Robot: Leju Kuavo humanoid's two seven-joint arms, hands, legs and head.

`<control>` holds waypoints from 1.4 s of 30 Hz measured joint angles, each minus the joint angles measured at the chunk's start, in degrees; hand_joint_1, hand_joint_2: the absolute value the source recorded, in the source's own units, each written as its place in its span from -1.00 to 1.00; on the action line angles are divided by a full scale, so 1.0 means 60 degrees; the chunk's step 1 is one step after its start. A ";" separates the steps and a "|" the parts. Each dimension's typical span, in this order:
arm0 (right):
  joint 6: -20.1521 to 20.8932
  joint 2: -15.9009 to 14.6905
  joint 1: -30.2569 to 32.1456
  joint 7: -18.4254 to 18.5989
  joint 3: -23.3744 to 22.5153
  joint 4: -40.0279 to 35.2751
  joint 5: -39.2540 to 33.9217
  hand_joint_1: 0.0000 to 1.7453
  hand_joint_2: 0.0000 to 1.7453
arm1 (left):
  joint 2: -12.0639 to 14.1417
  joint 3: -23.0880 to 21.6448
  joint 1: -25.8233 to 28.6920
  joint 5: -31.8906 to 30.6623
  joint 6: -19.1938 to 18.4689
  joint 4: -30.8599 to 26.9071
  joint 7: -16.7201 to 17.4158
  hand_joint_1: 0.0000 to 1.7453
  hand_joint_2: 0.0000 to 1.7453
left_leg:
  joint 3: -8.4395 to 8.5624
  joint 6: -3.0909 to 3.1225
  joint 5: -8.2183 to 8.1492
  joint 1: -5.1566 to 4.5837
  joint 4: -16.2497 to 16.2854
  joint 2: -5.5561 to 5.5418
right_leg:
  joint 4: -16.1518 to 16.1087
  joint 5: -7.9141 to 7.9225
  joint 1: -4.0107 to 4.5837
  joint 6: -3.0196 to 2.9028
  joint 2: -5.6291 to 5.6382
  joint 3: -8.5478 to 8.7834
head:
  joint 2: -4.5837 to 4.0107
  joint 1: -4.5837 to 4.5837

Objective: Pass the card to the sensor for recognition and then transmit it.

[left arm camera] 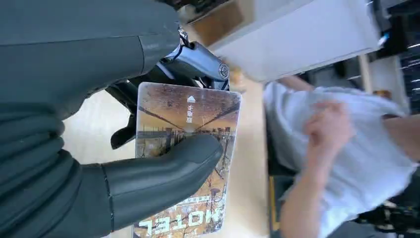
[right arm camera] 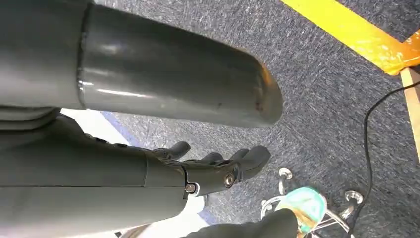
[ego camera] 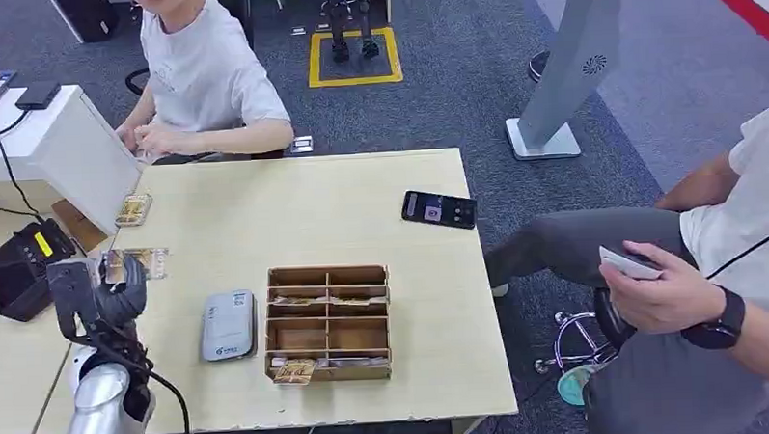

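Note:
My left hand (ego camera: 103,294) is raised over the table's left edge. It pinches a brown picture card (ego camera: 136,263) printed with "HOTEL". In the left wrist view the thumb (left arm camera: 163,173) presses across the face of the card (left arm camera: 185,119), with dark fingers behind it. A black reader with a yellow label (ego camera: 20,268) sits just left of this hand. A grey flat device (ego camera: 228,325) lies on the table to its right. My right hand (right arm camera: 218,168) hangs over the carpet with fingers apart, holding nothing.
A wooden compartment box (ego camera: 328,322) holding cards stands mid-table. A second card (ego camera: 132,209) lies by a white box (ego camera: 79,150), and a phone (ego camera: 438,208) lies far right. One person (ego camera: 202,79) sits across the table. Another person (ego camera: 711,263) sits at the right.

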 joint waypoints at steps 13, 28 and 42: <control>0.0350 0.0000 -0.0145 0.0087 0.0058 -0.0004 0.0342 -1.00 -1.00 | 0.0320 -0.0685 -0.1420 -0.4265 0.2065 0.0390 0.0058 -0.22 1.00 | -0.0006 0.0005 0.0002 -0.0007 0.0003 0.0006 | -0.0001 0.0010 -0.0006 0.0013 0.0013 -0.0011 | 0.0000 0.0003; 0.0765 0.0036 -0.0262 0.0142 0.0175 -0.0018 0.0525 -1.00 -1.00 | 0.0433 -0.0758 -0.1802 -0.6838 0.3041 0.0857 0.0109 1.00 1.00 | -0.0011 0.0010 0.0007 -0.0006 0.0002 0.0007 | -0.0001 0.0011 -0.0006 0.0014 0.0014 -0.0012 | 0.0000 0.0004; 0.0790 0.0080 -0.0295 0.0098 0.0284 -0.0029 0.0583 -1.00 -1.00 | 0.0462 -0.0761 -0.2166 -0.7773 0.3300 0.1756 0.0262 -1.00 1.00 | -0.0011 0.0009 0.0007 -0.0006 0.0002 0.0007 | -0.0001 0.0013 -0.0005 0.0013 0.0017 -0.0016 | 0.0000 0.0004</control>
